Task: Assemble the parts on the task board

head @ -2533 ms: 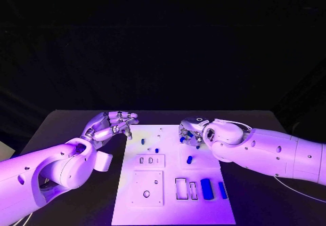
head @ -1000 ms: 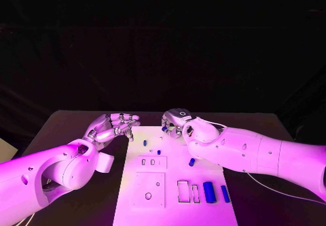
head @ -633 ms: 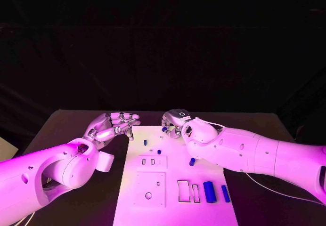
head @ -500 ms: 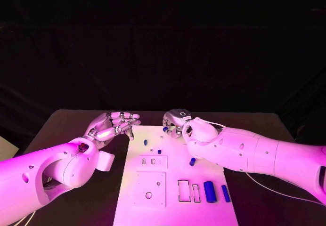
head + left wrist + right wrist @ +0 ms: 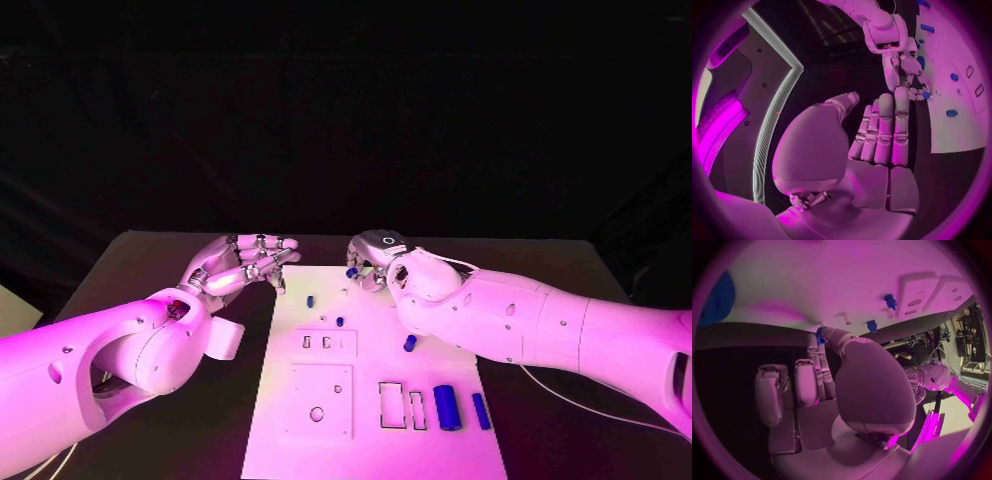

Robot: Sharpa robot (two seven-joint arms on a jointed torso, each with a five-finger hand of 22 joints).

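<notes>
- White rectangular task board [image 5: 368, 430], the landmark, lies lengthwise on the black table [image 5: 144, 300]; its near end carries two outlined rectangular slots [image 5: 398, 405] with two long blue bar-shaped parts [image 5: 447, 407] lying just beside them, long axes running along the board's length.
- Toward the board's middle sit a square raised panel with an oval hole [image 5: 317, 398] and a smaller panel with two slits [image 5: 323, 342]; a short blue peg-like part [image 5: 410, 343] lies loose on the board to the right of that small panel.
- Two small blue parts [image 5: 310, 300] lie further up the board, nearer its left edge.
- Right silver many-fingered hand [image 5: 372, 262] hangs over the board's far end, pinching a small blue part [image 5: 351, 272] at its fingertips; the right wrist view shows this part [image 5: 819, 334] held right above the board surface, so the receiving spot appears to lie directly under the hand.
- Left silver many-fingered hand [image 5: 242, 265] hangs just off the board's far left corner, fingers straight and together, holding nothing; the right hand is the nearer to the carried part's likely seat.
- Behind the table the room is dark.
</notes>
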